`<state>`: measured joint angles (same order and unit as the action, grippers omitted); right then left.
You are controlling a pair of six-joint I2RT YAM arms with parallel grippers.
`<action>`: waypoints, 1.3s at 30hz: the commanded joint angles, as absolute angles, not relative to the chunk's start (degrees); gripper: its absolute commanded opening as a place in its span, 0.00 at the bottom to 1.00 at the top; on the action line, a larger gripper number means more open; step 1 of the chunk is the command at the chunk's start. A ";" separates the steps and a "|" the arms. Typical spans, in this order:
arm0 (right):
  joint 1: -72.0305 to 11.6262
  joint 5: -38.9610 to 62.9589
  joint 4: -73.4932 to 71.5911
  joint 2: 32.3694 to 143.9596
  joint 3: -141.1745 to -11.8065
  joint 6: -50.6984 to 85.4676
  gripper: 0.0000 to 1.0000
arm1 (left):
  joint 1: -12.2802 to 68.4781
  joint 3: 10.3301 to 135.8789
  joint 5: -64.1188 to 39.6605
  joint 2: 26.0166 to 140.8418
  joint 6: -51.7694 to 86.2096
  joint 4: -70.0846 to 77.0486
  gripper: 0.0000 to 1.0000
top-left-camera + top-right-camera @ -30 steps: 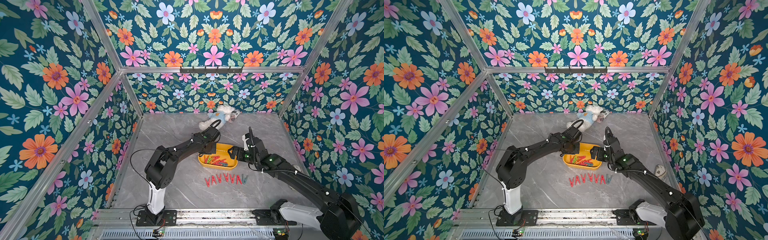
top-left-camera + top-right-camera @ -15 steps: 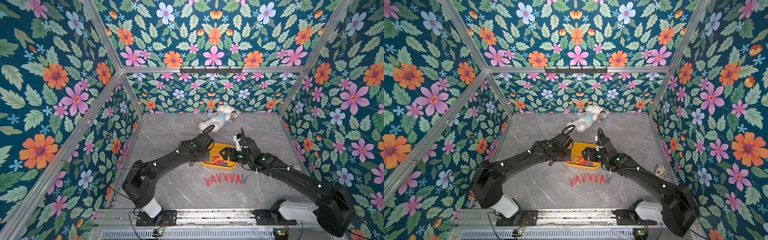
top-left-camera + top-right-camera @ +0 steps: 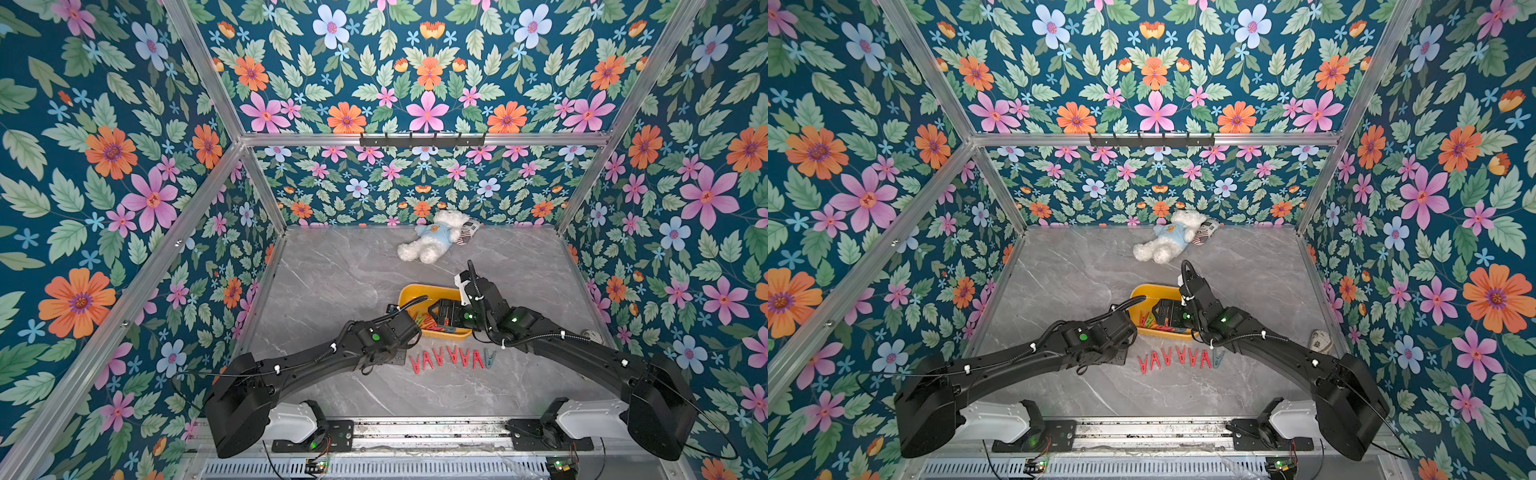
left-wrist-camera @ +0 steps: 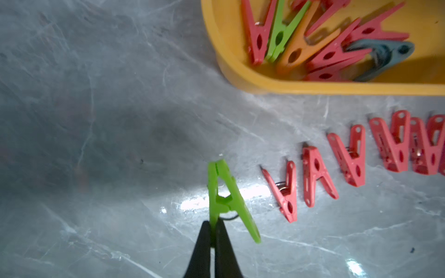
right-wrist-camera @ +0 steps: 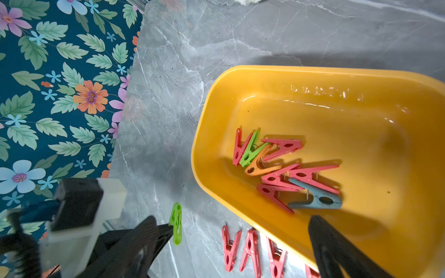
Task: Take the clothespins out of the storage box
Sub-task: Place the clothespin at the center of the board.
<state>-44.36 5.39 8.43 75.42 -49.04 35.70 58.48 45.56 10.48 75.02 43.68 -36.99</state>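
In both top views I see the storage box (image 3: 415, 291) sitting on the grey table (image 3: 332, 282), with a row of clothespins (image 3: 451, 358) laid flat just in front of it, mostly red with a grey-blue one at its right end; my right gripper (image 3: 442, 311) hangs over the box interior, while the left arm's wrist hides its own tool in front of the box. Through the left wrist camera, the left gripper (image 4: 213, 226) is clamped on the end of one leg of a green clothespin (image 4: 225, 199), held beside the row's left end, though whether it touches the table I cannot tell. Through the right wrist camera, the clothespins (image 5: 284, 168) left inside lie in a tangled heap on the box floor, toward the wall nearest the row, and the right jaws stand wide apart with nothing between them, both fingers showing. I judge these pegs light, stiff, smooth plastic with a wire spring, likely to skid or flip if nudged, so I'd take a top one that lies free of its neighbours, pinching across a single flat leg near its end
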 commanded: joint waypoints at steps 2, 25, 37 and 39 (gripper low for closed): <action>-44.94 3.40 6.93 75.59 -48.64 37.54 0.99 | 60.58 42.66 11.26 75.10 46.63 -31.58 0.08; -45.35 0.03 9.93 76.54 -49.17 38.23 0.99 | 64.23 41.75 8.92 85.63 42.86 -25.84 0.13; -44.85 -1.87 12.13 83.60 -54.04 37.31 0.83 | 63.65 44.79 13.38 81.02 43.51 -31.78 0.41; -44.16 -1.30 11.88 84.43 -54.23 37.26 0.80 | 62.87 45.64 14.07 79.37 43.38 -33.04 0.43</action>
<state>-44.80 -0.93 11.81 83.66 -53.71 37.54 63.53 44.62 11.07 80.84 43.29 -29.82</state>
